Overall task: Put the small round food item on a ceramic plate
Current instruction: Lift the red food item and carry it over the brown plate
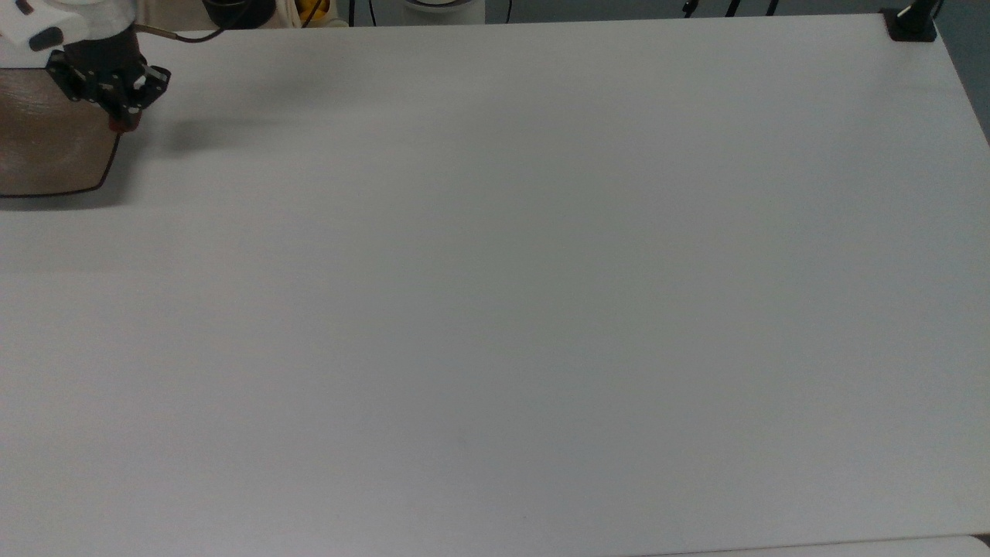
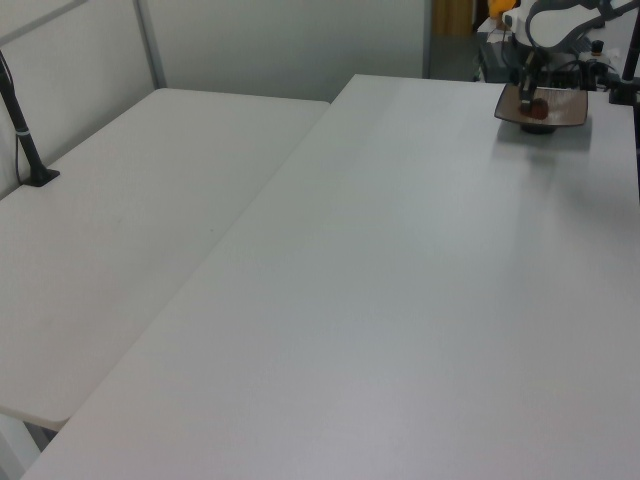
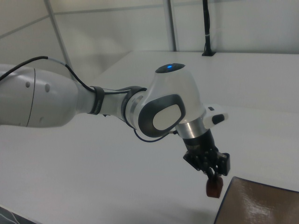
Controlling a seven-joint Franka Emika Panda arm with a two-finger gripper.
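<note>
At the top view's upper left, the gripper [image 1: 122, 117] points down, fingers pinching the small round food item [image 3: 214, 188] in the air over the near edge of the ceramic plate [image 1: 46, 147], whose brown surface lies bare on the white table [image 1: 495, 309].

White table [image 1: 495, 294], matte and plain. Brown squarish ceramic plate [image 1: 46, 147] with thin dark rim sits flat on it at about 10 o'clock in the top view, cut by the frame edge. Black clamp base [image 1: 911, 25] at the 2 o'clock corner. A second white table [image 2: 110, 240] adjoins in the left view.
</note>
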